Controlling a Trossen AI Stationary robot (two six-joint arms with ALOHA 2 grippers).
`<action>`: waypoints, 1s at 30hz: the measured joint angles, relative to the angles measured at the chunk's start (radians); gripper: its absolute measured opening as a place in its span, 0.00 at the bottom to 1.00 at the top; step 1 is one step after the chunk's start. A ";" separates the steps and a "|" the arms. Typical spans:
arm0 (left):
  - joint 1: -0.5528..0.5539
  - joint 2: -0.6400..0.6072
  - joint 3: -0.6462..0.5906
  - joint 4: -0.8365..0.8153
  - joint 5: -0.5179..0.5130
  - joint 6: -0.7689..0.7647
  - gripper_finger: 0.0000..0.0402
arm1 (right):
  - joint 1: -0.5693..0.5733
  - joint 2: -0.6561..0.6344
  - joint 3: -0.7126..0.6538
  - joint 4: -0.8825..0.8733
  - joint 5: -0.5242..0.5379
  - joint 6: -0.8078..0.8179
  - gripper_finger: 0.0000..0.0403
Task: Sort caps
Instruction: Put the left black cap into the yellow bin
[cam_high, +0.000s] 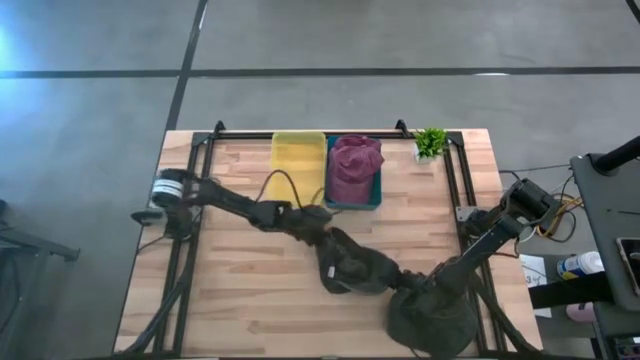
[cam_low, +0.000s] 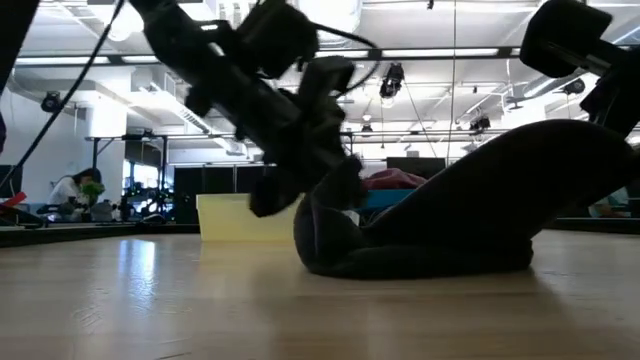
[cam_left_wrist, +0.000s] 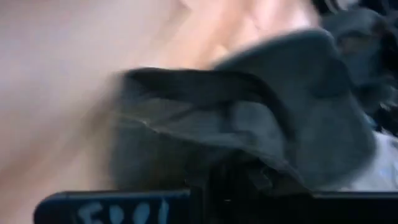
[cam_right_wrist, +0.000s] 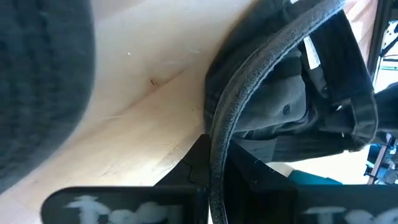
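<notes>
One dark olive-grey cap (cam_high: 362, 270) lies in the middle of the table, and in the low view it rests on the wood (cam_low: 400, 255). My left gripper (cam_high: 330, 262) is at its left end, my right gripper (cam_high: 397, 284) at its right end. Each is shut on this cap. A second olive-grey cap (cam_high: 432, 320) sits at the near edge under my right arm. The maroon caps (cam_high: 355, 165) lie heaped in the teal bin. My left gripper has the cap's crown fabric (cam_left_wrist: 249, 143) at its left end. It comes slanting down from the table's far left. The cap covers the fingers, so the kind of hold is hidden. My right gripper pinches the stiff brim edge (cam_right_wrist: 216, 146) between its two fingers. It comes slanting down from the table's right, and the cap's inside faces the wrist camera.
The yellow bin (cam_high: 298, 160) and the teal bin (cam_high: 372, 200) stand side by side at the far edge. A small green plant (cam_high: 431, 142) stands right of them. Black rails (cam_high: 200, 170) run along the table's left and right sides. Bare wood lies on the near left (cam_high: 230, 300).
</notes>
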 joint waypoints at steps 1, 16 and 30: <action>-0.009 0.028 0.027 0.008 0.024 -0.005 0.11 | -0.007 0.000 -0.003 0.001 0.001 0.000 0.03; -0.114 0.136 0.547 -0.538 -0.035 0.335 0.11 | -0.098 -0.003 -0.012 0.119 0.233 -0.224 0.12; -0.120 0.093 0.546 -0.666 -0.038 0.310 0.11 | -0.137 -0.078 -0.014 0.372 0.342 -0.553 0.03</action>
